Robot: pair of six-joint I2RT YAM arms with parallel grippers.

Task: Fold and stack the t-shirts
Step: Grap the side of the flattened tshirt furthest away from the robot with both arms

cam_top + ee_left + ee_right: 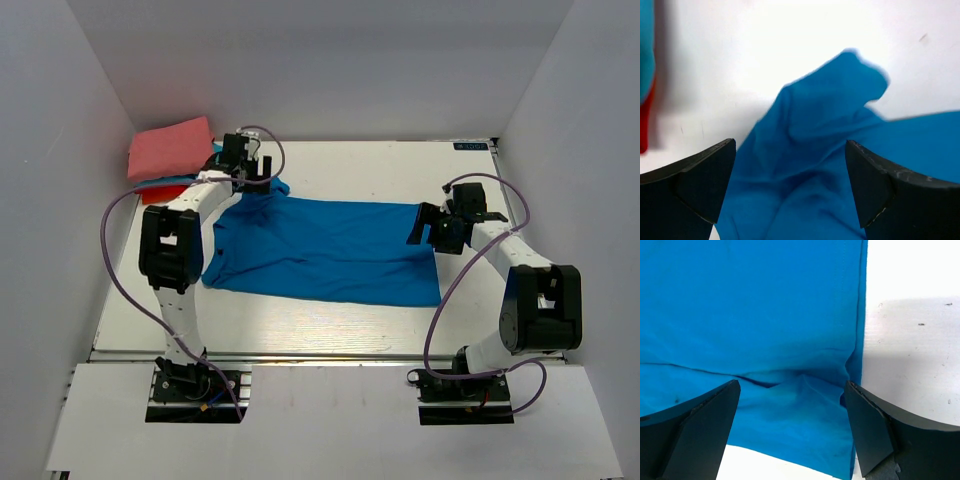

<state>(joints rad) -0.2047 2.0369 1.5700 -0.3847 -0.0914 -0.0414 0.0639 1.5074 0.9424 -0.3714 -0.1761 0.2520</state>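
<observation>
Handling blue shirt point(330, 250): limp, light, bunches easily. Both spread, pinching nothing: left hand point(790, 190), right hand point(792, 430). We'd pinch hem corner and sleeve bunch.

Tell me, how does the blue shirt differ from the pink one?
The blue shirt lies spread out in the middle; the pink shirt is folded in the far left corner. The blue shirt rests on the table; the pink shirt tops a pile. Both are plain cloth.
</observation>
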